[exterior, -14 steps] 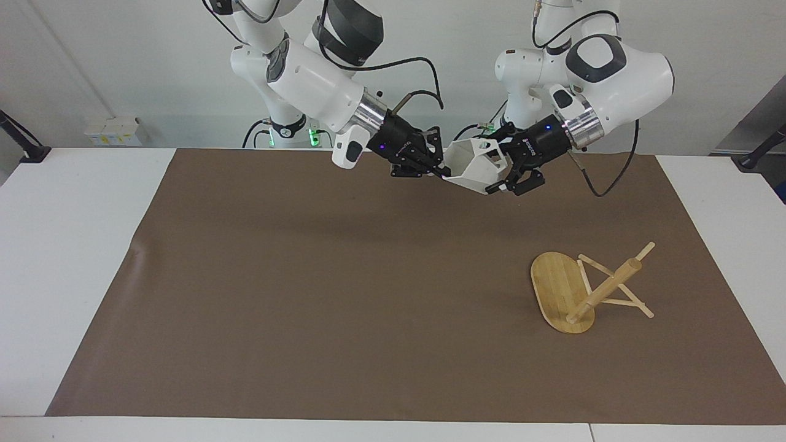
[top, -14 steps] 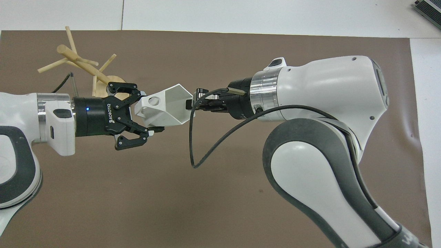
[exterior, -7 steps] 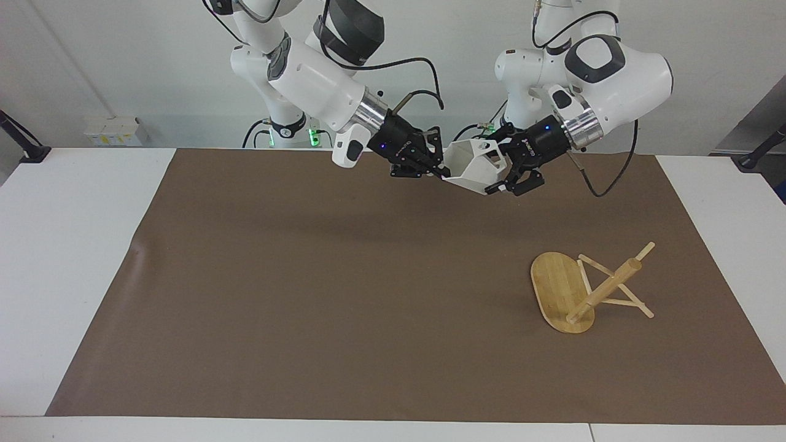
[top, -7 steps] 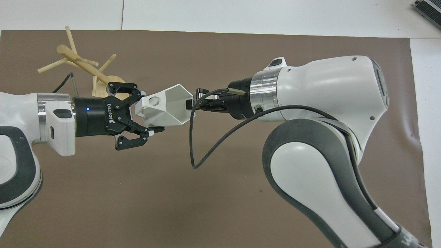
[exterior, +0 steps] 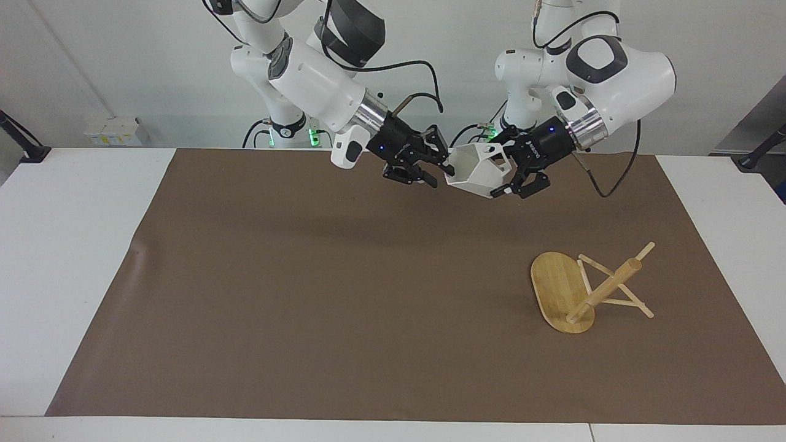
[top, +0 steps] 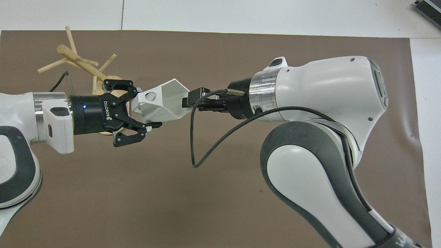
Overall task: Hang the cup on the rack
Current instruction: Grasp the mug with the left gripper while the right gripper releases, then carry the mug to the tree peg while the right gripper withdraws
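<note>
Up in the air, the left gripper has its jaws clamped on the base end of the white cup, which lies tipped on its side over the brown mat at the robots' edge of the table. Facing it, the right gripper has its jaws spread apart at the cup's hexagonal rim, just beside it, gripping nothing. Farther from the robots, toward the left arm's end, the bamboo rack stands on the mat, its oval base flat and its post upright.
</note>
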`<state>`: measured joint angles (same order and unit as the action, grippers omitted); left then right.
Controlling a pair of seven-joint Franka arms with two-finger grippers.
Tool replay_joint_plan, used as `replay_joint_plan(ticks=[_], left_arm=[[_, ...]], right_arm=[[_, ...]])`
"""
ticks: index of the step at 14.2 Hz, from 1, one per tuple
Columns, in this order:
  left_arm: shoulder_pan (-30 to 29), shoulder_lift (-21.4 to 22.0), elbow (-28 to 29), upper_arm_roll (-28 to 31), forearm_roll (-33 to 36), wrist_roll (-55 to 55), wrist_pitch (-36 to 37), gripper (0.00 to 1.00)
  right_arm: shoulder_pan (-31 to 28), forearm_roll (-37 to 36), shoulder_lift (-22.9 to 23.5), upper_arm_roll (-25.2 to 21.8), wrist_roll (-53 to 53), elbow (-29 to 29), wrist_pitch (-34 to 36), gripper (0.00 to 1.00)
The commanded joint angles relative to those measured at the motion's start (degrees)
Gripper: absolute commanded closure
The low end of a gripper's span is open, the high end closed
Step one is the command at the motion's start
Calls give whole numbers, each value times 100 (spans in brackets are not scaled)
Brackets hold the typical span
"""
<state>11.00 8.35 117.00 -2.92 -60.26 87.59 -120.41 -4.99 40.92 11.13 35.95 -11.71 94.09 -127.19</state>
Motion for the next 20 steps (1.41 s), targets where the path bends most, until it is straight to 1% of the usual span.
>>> replay_joint_plan(ticks=[1,4,6,7,9,11,13,14,17,20], left_arm=[[16,184,296,10,-109,-23,-333,100],[-98,315,656,19,-48,-14,-710,100],[-133,404,876,19,-12,-32,-887,100],[-133,413,921,19,40,-41,-1088,100],[-116,395,1017,2,251,-84,-1535,100],[-54,352,1079,-7,304,-460,-1984,100],[-45,281,1079,-33,933,-995,-2301,100],[-45,272,1071,-34,1216,-1390,-2329,100],[-45,202,1062,-34,1683,-2061,-2521,100],[-45,-166,1044,-42,1693,-2115,-3021,100]], right_arm=[[-73,-119,-15,79,-165,57,-113,0],[-81,-128,-15,53,-156,57,-104,0],[-116,-145,-32,-8,-156,65,-69,0],[-134,-250,-41,-96,-165,83,-25,0],[-134,-819,-94,-342,-156,101,36,0],[-125,-1478,-120,-579,-147,101,159,0],[-125,-2321,-243,-903,-77,92,509,0],[-125,-2639,-304,-1071,-68,83,703,0],[-125,-3045,-410,-1457,-68,83,1151,0],[-125,-3510,-533,-1914,-68,83,1504,0]])
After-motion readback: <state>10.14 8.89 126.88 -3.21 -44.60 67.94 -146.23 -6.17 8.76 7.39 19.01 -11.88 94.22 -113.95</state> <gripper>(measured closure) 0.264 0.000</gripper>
